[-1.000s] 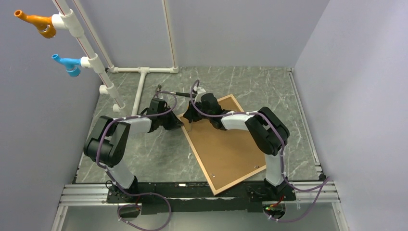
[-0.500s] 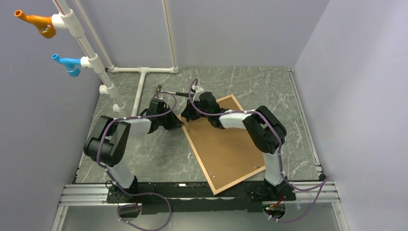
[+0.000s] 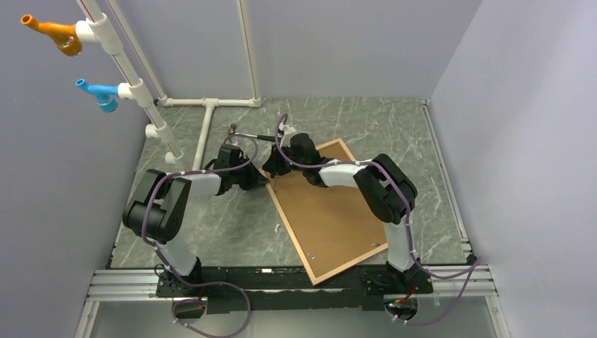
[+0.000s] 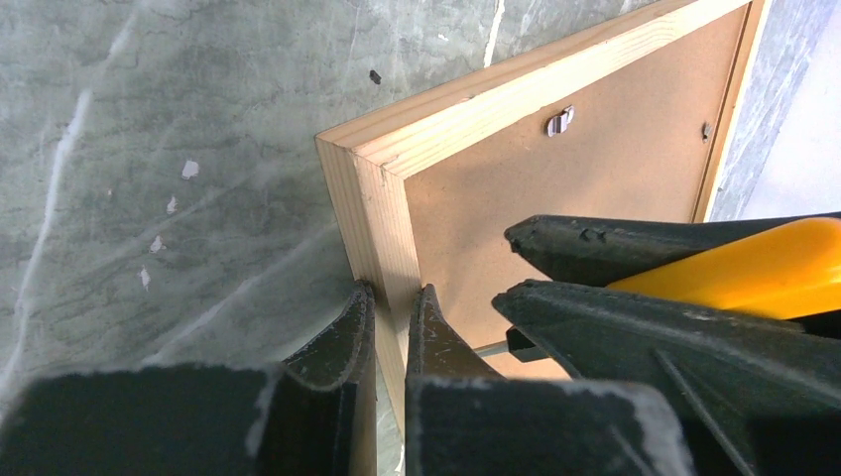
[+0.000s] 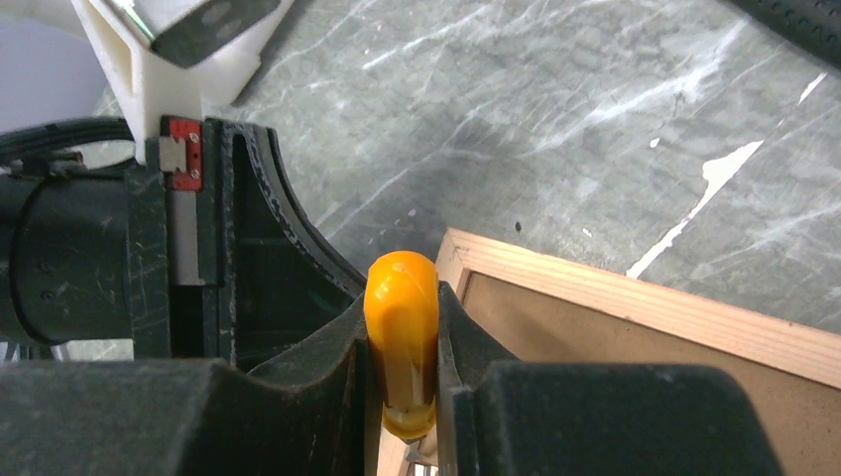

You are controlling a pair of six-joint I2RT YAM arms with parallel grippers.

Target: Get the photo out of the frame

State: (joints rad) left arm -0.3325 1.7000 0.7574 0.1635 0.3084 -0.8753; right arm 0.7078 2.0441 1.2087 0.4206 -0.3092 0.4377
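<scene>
The frame [image 3: 352, 265] of light wood lies face down on the table, and the photo's brown back [image 3: 327, 211] fills it; the printed side is hidden. At the far-left corner my left gripper [image 3: 255, 179] is shut on the wooden border [image 4: 382, 213], one finger outside it and one on the brown back [image 4: 595, 169]. My right gripper [image 3: 273, 169] hovers over that same corner, shut on an orange tool handle [image 5: 401, 317]. The handle [image 4: 754, 268] points down at the back; its thin metal shaft [image 4: 491, 349] shows beside my left fingers. A small metal tab [image 4: 560, 121] sits on the back near the border.
A white pipe structure [image 3: 204, 134] stands at the back left, with an orange fitting [image 3: 53, 34] and a blue one [image 3: 98, 93] high up. A thin dark tool [image 3: 246, 134] lies behind the grippers. Walls close in left, right and behind.
The right arm has drifted slightly to the left over the frame's corner. Both grips and the frame are unchanged.
</scene>
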